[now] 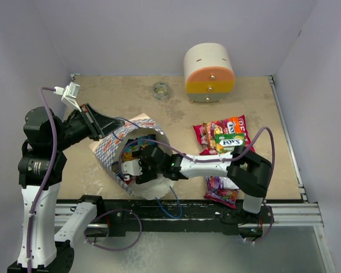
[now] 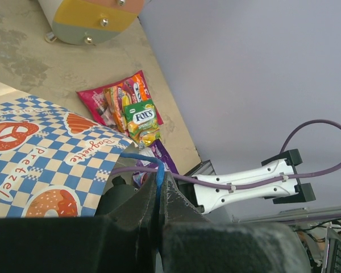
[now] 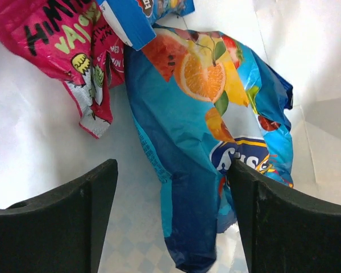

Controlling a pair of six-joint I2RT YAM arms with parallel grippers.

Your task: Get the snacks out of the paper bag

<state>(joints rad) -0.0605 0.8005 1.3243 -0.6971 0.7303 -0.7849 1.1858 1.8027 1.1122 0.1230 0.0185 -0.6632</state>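
My left end effector point(image 2: 158, 196) is clamped on the blue cord handle point(image 2: 141, 157) of the "Pretzel"-printed paper bag point(image 2: 51, 165). Inside the bag, my right end effector point(image 3: 171, 176) gapes over a blue fruit packet point(image 3: 187, 125). A green FOX'S packet point(image 2: 141, 116) lies outside it on the counter point(image 2: 23, 57).

- Your left arm point(image 1: 37, 222) has a white lower link with bulky black joints above it.
- A purple cable point(image 1: 55, 139) runs along it, and a white connector point(image 1: 71, 91) sits near the wrist.
- Your right arm point(image 1: 207, 166) has a white link, black joints and its own purple lead point(image 2: 321, 121).
- Your right hand point(image 3: 170, 222) has matte black, wedge-shaped fingers point(image 3: 51, 227).
- Your left hand point(image 2: 159, 227) is dark too.
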